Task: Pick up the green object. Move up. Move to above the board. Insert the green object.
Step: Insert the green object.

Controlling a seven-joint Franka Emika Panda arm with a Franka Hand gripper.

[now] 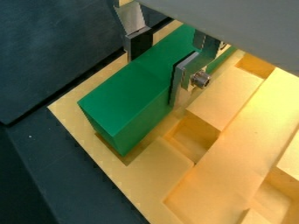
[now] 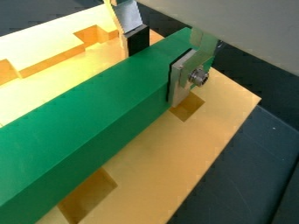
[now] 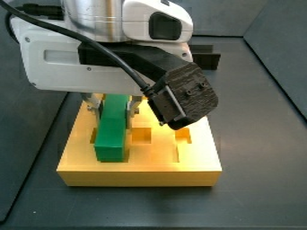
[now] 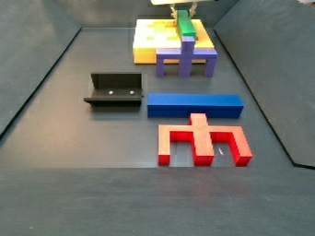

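The green object [image 1: 122,109] is a long bright-green bar lying lengthwise along the yellow-orange board [image 1: 233,166], near one long edge. It also shows in a wrist view [image 2: 82,140] and in both side views [image 3: 111,135] [image 4: 186,25]. My gripper [image 1: 160,68] straddles the bar near one end, with a finger plate on each side and both pads against it. The board's square holes and grooves show beside the bar [image 2: 47,52]. I cannot tell whether the bar rests on the board or hangs just above it. In a side view the wrist hardware hides only part of the fingers [image 3: 117,103].
A purple block [image 4: 187,60] stands just in front of the board [image 4: 150,41]. A blue bar [image 4: 194,104] and a red forked piece [image 4: 204,143] lie nearer the front. The black fixture [image 4: 113,89] stands to the left. Dark walls ring the floor.
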